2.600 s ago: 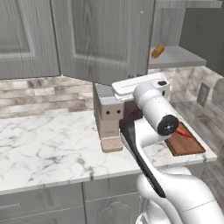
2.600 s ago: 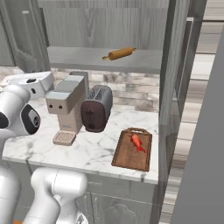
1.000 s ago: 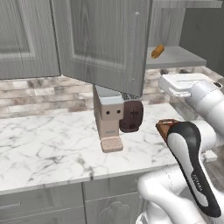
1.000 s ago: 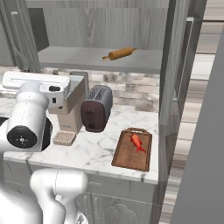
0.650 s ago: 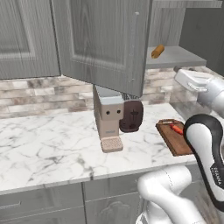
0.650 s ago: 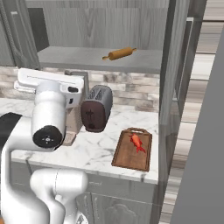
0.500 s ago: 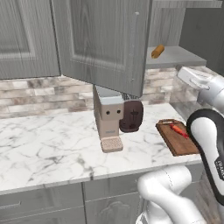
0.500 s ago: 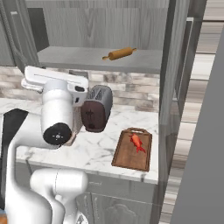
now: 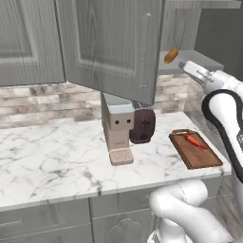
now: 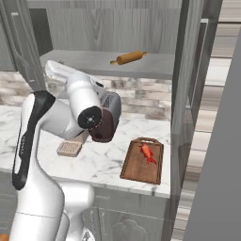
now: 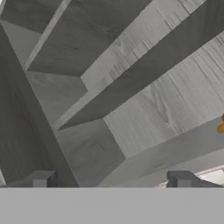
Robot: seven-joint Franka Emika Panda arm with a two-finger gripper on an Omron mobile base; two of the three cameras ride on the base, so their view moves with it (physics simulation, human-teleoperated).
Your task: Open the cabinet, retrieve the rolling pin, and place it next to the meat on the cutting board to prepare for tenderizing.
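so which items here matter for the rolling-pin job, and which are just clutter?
Job: cabinet, open; rolling pin on its shelf; meat; cutting board.
Clutter: coffee machine; toaster; marble counter.

A kitchen: marble counter (image 9: pixel 47 166), grey cabinet (image 9: pixel 109 42), toaster (image 9: pixel 143 126), coffee machine (image 9: pixel 117 123).

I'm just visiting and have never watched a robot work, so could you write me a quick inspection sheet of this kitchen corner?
Surface: marble counter, bare at its left.
Job's things: cabinet open; rolling pin lying on its shelf; meat on the cutting board.
Clutter: coffee machine and toaster side by side at the back.
Hand: hand open, empty, pointed into the cabinet.
Cables: nothing seen.
Surroundings: brick-pattern backsplash; cabinet door swung out over the coffee machine.
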